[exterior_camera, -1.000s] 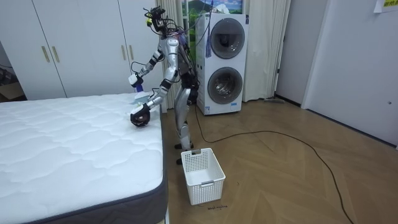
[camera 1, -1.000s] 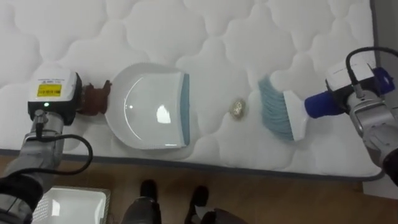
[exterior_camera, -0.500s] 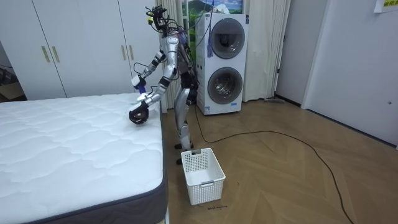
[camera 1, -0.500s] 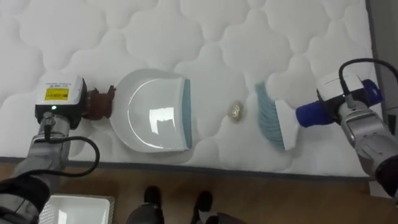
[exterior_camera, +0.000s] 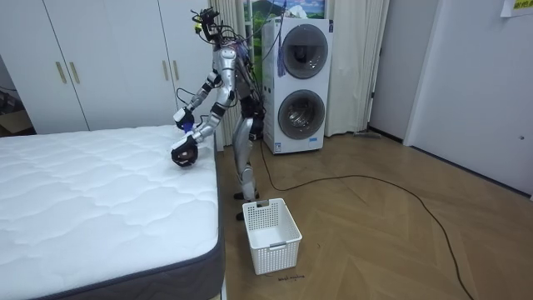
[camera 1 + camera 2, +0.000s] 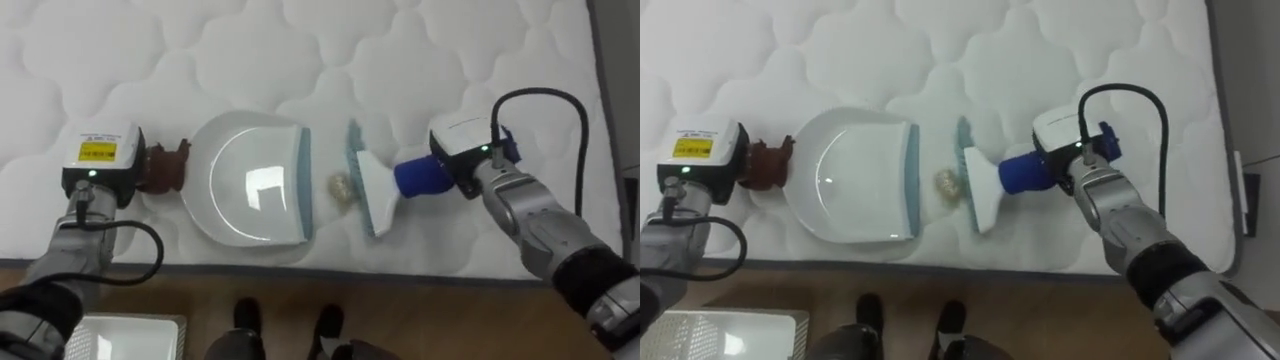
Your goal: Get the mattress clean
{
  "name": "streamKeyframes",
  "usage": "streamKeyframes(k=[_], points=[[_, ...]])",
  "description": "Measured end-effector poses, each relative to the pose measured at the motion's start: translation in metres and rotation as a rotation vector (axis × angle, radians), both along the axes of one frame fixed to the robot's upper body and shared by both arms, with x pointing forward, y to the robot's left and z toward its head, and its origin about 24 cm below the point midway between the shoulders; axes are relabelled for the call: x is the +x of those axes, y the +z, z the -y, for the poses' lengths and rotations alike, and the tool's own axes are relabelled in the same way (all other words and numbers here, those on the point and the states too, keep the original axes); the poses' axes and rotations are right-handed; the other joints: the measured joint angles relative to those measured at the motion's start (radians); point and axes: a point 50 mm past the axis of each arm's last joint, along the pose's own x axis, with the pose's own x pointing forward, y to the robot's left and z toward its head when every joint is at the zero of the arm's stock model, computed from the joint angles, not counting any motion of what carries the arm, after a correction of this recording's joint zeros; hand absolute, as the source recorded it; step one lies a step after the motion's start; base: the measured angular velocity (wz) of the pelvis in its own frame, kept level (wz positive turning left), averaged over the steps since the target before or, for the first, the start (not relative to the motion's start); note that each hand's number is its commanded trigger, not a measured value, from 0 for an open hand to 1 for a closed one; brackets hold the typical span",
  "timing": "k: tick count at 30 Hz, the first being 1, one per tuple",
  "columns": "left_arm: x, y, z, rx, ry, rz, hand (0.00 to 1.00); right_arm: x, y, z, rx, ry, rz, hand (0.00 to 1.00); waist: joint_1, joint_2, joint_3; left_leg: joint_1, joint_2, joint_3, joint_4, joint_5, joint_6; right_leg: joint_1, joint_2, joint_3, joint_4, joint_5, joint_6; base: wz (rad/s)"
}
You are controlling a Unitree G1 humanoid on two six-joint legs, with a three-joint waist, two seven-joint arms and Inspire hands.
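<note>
My left hand [image 6: 100, 165] is curled round the brown handle of the dustpan [image 6: 250, 190], the right place to hold it; the pan is light, stiff plastic and, I judge, apt to skid on the quilted mattress [image 6: 400, 60], so I brace it. Just beside its blue lip lies the crumpled scrap [image 6: 341, 187], feather-light and likely to roll over the tufts. The brush [image 6: 365, 195] touches its far side, bristles soft; my right hand [image 6: 470, 158] is wrapped round the blue handle.
</note>
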Motion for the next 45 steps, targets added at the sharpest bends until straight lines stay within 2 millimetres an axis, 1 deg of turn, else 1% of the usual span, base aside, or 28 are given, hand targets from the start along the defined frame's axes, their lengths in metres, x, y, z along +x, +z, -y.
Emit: streamKeyframes(k=[6,8,9,10,11,13,16,22,27,29,33,38,42,45], points=[[0.004,0.001,0.011,0.054,-0.047,-0.004,1.0,0.0,-0.001,-0.005,0.089,-0.025,-0.041,1.0,0.012,0.013,-0.0015,-0.003,-0.003,-0.003,0.006,0.001,0.001,-0.002,-0.005,0.001,0.011,-0.003,0.005,0.03],[0.005,0.001,0.014,0.062,-0.049,-0.005,1.0,0.0,-0.001,-0.006,0.12,-0.036,-0.064,1.0,0.014,0.024,-0.0012,-0.015,-0.003,-0.004,0.007,0.002,0.003,-0.017,-0.006,0.001,0.019,-0.003,0.005,0.0],[0.005,0.001,0.015,0.062,-0.047,-0.008,1.0,0.0,-0.002,-0.006,0.126,-0.039,-0.071,1.0,0.014,0.027,-0.0022,-0.018,-0.003,-0.003,0.008,0.002,0.004,-0.021,-0.007,0.001,0.023,-0.003,0.005,0.0],[0.005,0.0,0.015,0.06,-0.042,-0.015,1.0,-0.001,-0.003,-0.007,0.144,-0.046,-0.086,1.0,0.014,0.032,-0.0048,-0.023,-0.003,-0.003,0.011,0.003,0.005,-0.03,-0.009,0.001,0.035,-0.003,0.004,0.0],[0.005,-0.001,0.016,0.058,-0.037,-0.021,1.0,-0.001,-0.004,-0.008,0.159,-0.053,-0.096,1.0,0.013,0.038,-0.0044,-0.023,-0.003,-0.002,0.016,0.003,0.005,-0.033,-0.011,0.002,0.044,-0.005,0.003,0.0],[0.006,-0.001,0.018,0.055,-0.031,-0.031,1.0,-0.002,-0.006,-0.008,0.191,-0.068,-0.111,1.0,0.012,0.042,-0.0063,-0.026,-0.002,-0.003,0.022,0.003,0.005,-0.031,-0.011,0.001,0.043,-0.007,0.0,0.0],[0.007,-0.001,0.019,0.052,-0.025,-0.045,1.0,-0.003,-0.009,-0.011,0.238,-0.084,-0.131,1.0,0.012,0.042,-0.0063,-0.028,-0.001,-0.002,0.027,0.003,0.005,-0.029,-0.011,0.001,0.044,-0.011,-0.005,0.0],[0.007,-0.004,0.021,0.042,-0.021,-0.067,1.0,-0.011,-0.021,-0.013,0.301,-0.113,-0.185,1.0,0.014,0.042,-0.0062,-0.028,-0.003,-0.002,0.026,0.005,0.008,-0.028,-0.013,0.0,0.044,-0.011,-0.003,0.0],[0.006,-0.004,0.021,0.033,-0.013,-0.072,1.0,-0.012,-0.023,-0.013,0.379,-0.144,-0.216,1.0,0.013,0.042,-0.0062,-0.026,-0.005,0.004,0.023,0.006,0.008,-0.03,-0.017,-0.001,0.046,-0.017,-0.002,0.02],[0.005,-0.006,0.022,0.024,-0.01,-0.078,1.0,-0.013,-0.025,-0.013,0.397,-0.154,-0.225,1.0,0.007,0.042,-0.0062,-0.023,-0.016,0.003,0.018,0.007,0.009,-0.034,-0.03,-0.003,0.064,-0.031,0.002,0.11],[0.005,-0.008,0.024,0.016,-0.011,-0.086,1.0,-0.016,-0.028,-0.016,0.422,-0.159,-0.257,1.0,-0.001,0.042,-0.0063,-0.022,-0.027,0.002,0.021,0.008,0.011,-0.034,-0.045,-0.01,0.084,-0.049,0.008,0.14],[0.005,-0.009,0.023,0.017,-0.005,-0.086,1.0,-0.016,-0.03,-0.022,0.458,-0.157,-0.264,1.0,-0.012,0.042,-0.0064,-0.023,-0.032,-0.001,0.022,0.007,0.012,-0.04,-0.052,-0.008,0.097,-0.053,0.011,0.03],[0.004,-0.009,0.022,0.017,-0.004,-0.08,1.0,-0.018,-0.033,-0.02,0.482,-0.175,-0.281,1.0,-0.014,0.042,-0.0064,-0.019,-0.032,-0.001,0.022,0.008,0.012,-0.039,-0.052,-0.005,0.101,-0.053,0.011,0.0],[0.002,-0.013,0.022,0.014,0.001,-0.087,1.0,-0.021,-0.041,-0.018,0.487,-0.195,-0.308,1.0,-0.012,0.041,-0.0066,-0.005,-0.032,0.004,0.018,0.008,0.013,-0.028,-0.048,0.005,0.101,-0.053,0.011,-0.04]])
